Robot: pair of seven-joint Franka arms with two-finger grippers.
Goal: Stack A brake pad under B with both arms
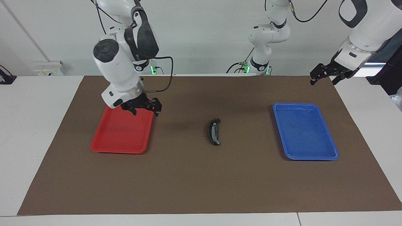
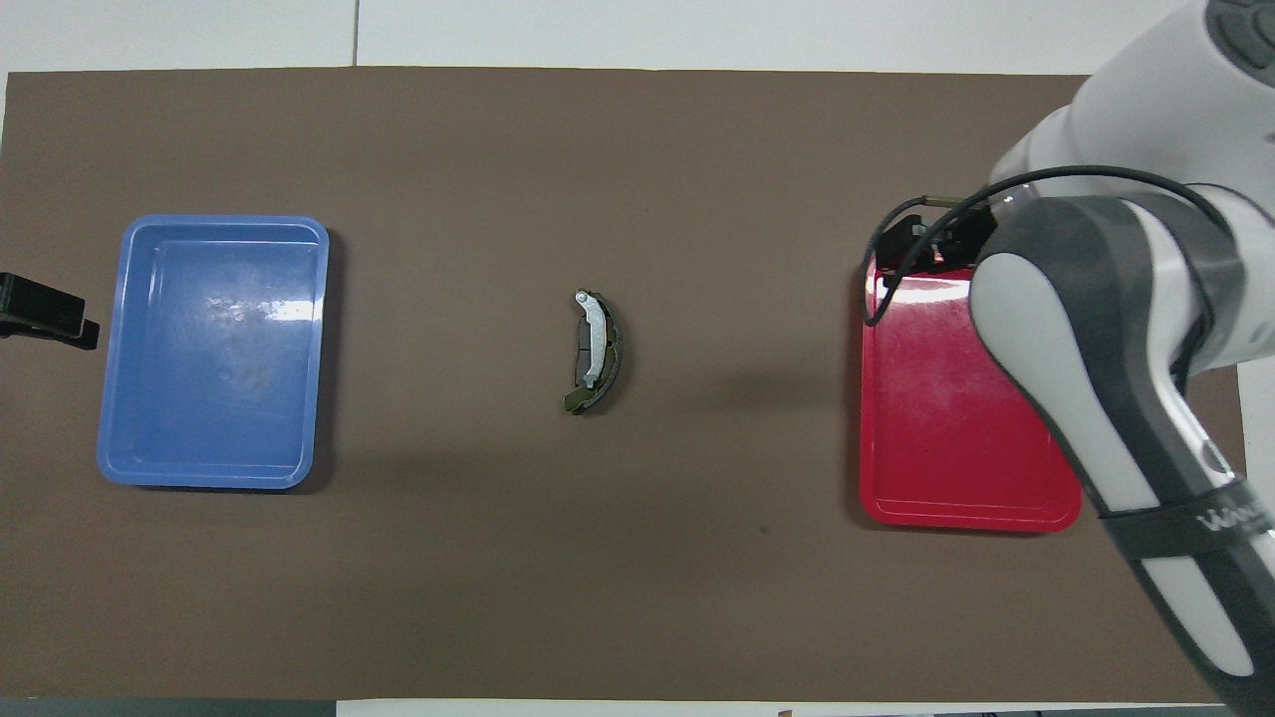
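B (image 1: 214, 131), the black crescent brake shoe with a lighter grey strip, lies on the brown mat midway between the two trays; it also shows in the overhead view (image 2: 595, 347). The A brake pad does not show apart from it. A dark piece shows at B's inner side, and I cannot tell whether it is the pad. My right gripper (image 1: 145, 110) hangs open and empty high over the red tray's edge farthest from the robots; the arm partly hides it in the overhead view (image 2: 914, 249). My left gripper (image 1: 323, 81) is open and empty, raised over the mat's edge at the left arm's end (image 2: 45, 319).
A red tray (image 1: 121, 138) lies toward the right arm's end (image 2: 956, 428), and a blue tray (image 1: 304, 130) toward the left arm's end (image 2: 214, 349). Nothing shows in either tray. The brown mat (image 1: 201, 182) covers most of the white table.
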